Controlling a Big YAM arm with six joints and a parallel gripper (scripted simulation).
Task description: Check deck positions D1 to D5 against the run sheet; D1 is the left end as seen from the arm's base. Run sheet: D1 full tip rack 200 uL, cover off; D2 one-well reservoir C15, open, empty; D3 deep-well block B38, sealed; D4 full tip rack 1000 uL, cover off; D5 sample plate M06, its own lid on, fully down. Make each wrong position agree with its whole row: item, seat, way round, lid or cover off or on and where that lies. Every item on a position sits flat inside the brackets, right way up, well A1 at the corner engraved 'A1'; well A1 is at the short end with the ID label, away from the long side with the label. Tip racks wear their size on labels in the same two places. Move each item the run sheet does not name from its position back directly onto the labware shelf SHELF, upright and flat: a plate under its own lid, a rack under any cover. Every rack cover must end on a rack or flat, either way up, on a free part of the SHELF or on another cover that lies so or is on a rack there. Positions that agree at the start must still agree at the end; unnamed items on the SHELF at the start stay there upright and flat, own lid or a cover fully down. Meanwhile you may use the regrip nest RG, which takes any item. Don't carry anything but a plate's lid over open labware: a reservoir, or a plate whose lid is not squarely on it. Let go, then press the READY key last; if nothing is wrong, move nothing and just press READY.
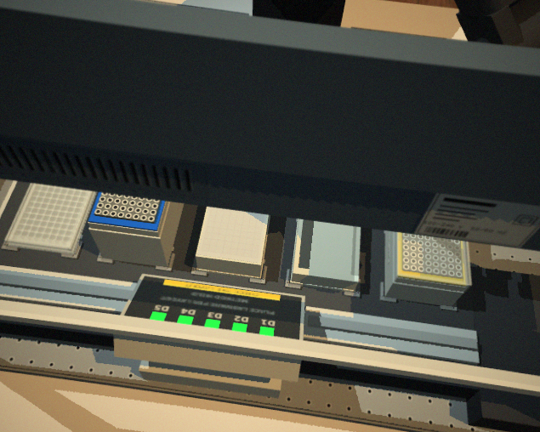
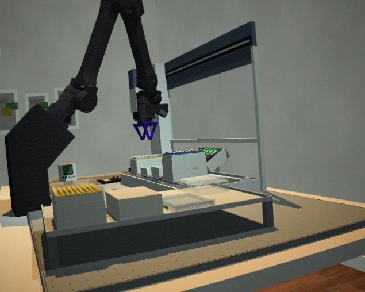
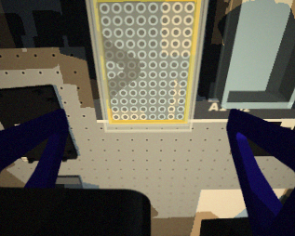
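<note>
In the top view the deck runs right to left. A yellow tip rack (image 1: 430, 259) with its clear cover on is at D1. A pale open reservoir (image 1: 328, 252) is at D2 and a cream sealed block (image 1: 231, 241) at D3. A blue tip rack (image 1: 128, 213) with its cover off is at D4 and a lidded clear plate (image 1: 47, 218) at D5. My gripper (image 2: 145, 131) is open and empty, high above the D1 end of the deck. In the wrist view the gripper (image 3: 148, 158) hangs over perforated board just short of the yellow rack (image 3: 148, 62), with the reservoir (image 3: 260, 51) to the right.
The shelf in front holds a yellow-topped rack (image 2: 76, 200), a cream block (image 2: 134, 200) and a clear plate (image 2: 188, 199). The READY key (image 2: 66, 172) stands behind the shelf's left end. The gantry beam (image 1: 260, 116) hides the arm in the top view. A dark nest (image 3: 27, 121) lies left of the rack.
</note>
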